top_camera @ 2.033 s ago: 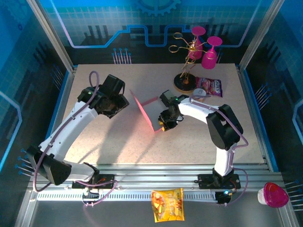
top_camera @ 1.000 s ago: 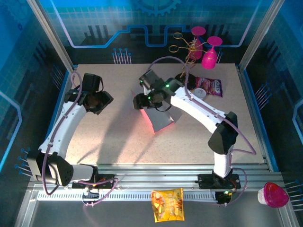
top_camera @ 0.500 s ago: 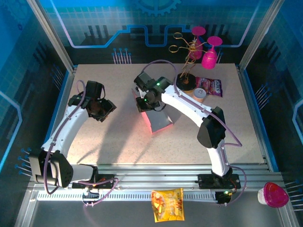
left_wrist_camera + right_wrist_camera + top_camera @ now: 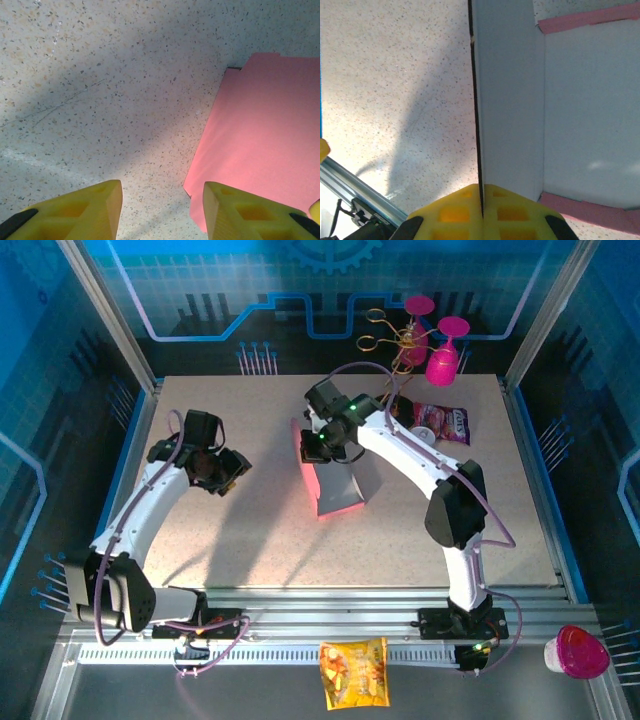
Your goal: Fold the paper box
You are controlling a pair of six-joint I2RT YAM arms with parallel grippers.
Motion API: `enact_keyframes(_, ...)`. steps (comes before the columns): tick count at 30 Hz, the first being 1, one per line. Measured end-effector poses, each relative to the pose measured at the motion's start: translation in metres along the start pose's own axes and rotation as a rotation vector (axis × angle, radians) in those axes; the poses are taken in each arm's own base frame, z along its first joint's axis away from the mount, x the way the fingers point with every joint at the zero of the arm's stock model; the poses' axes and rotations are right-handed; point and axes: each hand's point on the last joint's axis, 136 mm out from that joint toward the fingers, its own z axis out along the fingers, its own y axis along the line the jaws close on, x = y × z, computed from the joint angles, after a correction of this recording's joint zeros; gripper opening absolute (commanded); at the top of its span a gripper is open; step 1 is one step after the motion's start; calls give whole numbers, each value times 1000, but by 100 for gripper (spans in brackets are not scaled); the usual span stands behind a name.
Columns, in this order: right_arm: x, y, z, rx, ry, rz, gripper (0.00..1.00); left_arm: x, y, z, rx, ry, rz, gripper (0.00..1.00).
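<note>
Pinching a raised wall of the paper box [image 4: 338, 485] on the bench [image 4: 260, 540], right fingers [image 4: 451, 212] clamp shut on it; left fingers [image 4: 85, 210] hang apart, empty, nearby. Light, flimsy card, likely: best held beside creases.

Paper box [image 4: 338, 485]: pink outside, pale grey-white inside. Table [image 4: 250, 530]: beige, finely dark-speckled. Arms [image 4: 140, 512]: white with black joints. Goblets [image 4: 441, 355]: magenta. Snack bag [image 4: 354, 672]: orange-yellow. Back wall [image 4: 200, 280]: blue with grid pattern.

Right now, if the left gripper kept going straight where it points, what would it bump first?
The left gripper would probably hit the bare table, just beside the paper box; depth is unclear.
</note>
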Motion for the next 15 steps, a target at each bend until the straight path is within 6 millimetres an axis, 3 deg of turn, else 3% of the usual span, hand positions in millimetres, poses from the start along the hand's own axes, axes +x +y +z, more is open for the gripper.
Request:
enact_keyframes(8, -1, 10, 10, -177, 5, 87, 0, 5, -8, 9, 20, 35, 13, 47)
enact_keyframes(15, -10, 3, 12, -408, -34, 260, 0, 7, -15, 14, 43, 55, 19, 47)
